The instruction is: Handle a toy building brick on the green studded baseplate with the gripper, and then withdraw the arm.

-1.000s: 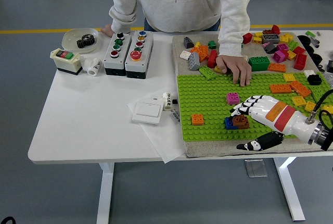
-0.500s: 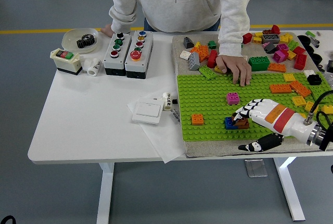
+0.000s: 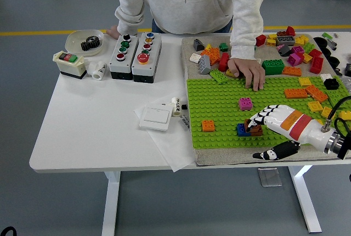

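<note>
Our right hand (image 3: 262,122) reaches in from four o'clock, fingers curled over the brown brick (image 3: 254,128) that sits against a blue brick (image 3: 242,130) on the green baseplate (image 3: 219,107). We judge a firm, straight-down press best, then a clean lift away. A person's hand (image 3: 248,71) steadies the baseplate at twelve o'clock. The white desk (image 3: 93,126) stands on grey floor.

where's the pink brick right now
In the head view the pink brick sits alone on the green baseplate, right of centre, just above the right hand and below the person's hand.
</note>
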`<action>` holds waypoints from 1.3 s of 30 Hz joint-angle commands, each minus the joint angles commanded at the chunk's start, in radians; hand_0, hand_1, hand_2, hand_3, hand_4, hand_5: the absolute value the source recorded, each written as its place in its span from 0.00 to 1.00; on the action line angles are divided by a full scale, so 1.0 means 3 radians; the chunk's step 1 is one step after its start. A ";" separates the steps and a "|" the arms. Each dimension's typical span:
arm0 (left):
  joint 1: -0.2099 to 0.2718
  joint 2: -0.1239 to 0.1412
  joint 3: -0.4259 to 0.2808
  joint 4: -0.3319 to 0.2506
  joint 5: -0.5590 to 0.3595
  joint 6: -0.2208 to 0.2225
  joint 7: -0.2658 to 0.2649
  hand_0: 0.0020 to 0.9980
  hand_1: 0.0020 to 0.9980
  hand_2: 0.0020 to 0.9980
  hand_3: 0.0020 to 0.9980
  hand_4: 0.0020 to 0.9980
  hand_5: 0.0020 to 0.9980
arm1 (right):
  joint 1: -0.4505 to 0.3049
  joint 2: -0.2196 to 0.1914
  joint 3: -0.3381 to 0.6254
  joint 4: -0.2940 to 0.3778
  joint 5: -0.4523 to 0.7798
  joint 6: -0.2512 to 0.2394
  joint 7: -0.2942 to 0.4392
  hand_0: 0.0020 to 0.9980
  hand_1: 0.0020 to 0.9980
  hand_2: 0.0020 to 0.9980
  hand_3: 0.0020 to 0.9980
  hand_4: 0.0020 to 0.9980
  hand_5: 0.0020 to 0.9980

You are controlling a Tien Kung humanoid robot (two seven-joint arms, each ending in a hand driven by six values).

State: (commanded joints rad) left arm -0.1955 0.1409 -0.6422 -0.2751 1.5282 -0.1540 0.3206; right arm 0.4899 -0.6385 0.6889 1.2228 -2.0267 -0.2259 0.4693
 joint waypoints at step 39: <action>0.0023 -0.0006 -0.0022 -0.0001 0.0041 -0.0013 0.0002 0.73 0.74 0.75 0.60 0.66 0.60 | -0.0073 -0.0007 -0.0012 -0.0011 -0.0038 0.0025 -0.0016 0.71 0.67 0.71 0.62 0.92 0.64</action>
State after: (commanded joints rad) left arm -0.1886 0.1389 -0.6488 -0.2754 1.5404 -0.1580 0.3212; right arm 0.4680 -0.6407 0.6852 1.2195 -2.0382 -0.2185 0.4645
